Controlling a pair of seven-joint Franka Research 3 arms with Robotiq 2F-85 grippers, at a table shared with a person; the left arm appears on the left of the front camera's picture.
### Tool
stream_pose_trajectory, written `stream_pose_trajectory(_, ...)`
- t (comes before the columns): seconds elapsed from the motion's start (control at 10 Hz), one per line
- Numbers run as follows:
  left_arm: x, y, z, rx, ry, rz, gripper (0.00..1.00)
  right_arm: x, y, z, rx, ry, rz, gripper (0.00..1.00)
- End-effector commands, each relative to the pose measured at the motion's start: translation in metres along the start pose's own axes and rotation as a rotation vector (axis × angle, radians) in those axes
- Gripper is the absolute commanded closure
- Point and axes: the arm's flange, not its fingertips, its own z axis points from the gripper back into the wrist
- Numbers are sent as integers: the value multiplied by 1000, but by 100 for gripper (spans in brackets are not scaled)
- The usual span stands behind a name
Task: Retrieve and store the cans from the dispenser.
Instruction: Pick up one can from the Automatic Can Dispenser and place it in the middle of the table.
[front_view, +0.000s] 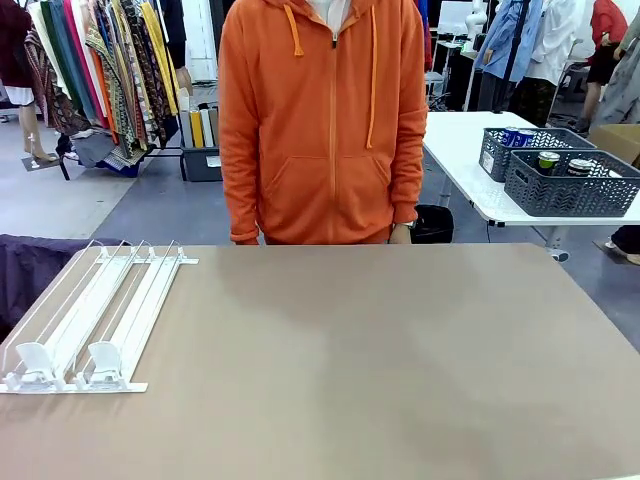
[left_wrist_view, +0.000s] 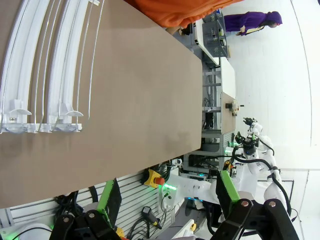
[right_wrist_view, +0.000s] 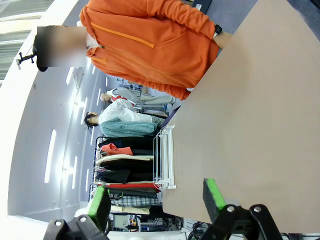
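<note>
The dispenser (front_view: 95, 315), a flat white rack of thin rails, lies on the left side of the brown table (front_view: 380, 360). Two white pusher blocks (front_view: 35, 362) sit at its near end, and I see no cans in its lanes. Some cans (front_view: 548, 159) stand in dark grey baskets (front_view: 570, 190) on a white table behind at the right. My left gripper (left_wrist_view: 167, 192) hangs open off the table's near edge, with the dispenser (left_wrist_view: 47, 65) beyond it. My right gripper (right_wrist_view: 155, 200) is open too, well away from the dispenser (right_wrist_view: 165, 157).
A person in an orange hoodie (front_view: 320, 120) stands at the table's far edge, hands down at the sides. Clothes racks (front_view: 110, 70) stand behind at the left. The white side table (front_view: 470, 150) is separate from mine, across a gap of floor.
</note>
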Motion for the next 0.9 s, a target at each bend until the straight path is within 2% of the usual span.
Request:
stream_pose_trajectory(0.0,1,0,0,-22,-3,-17,0,0,2,2,8,2,10,0)
stream_pose_trajectory(0.8,1,0,0,-22,-3,-17,0,0,2,2,8,2,10,0)
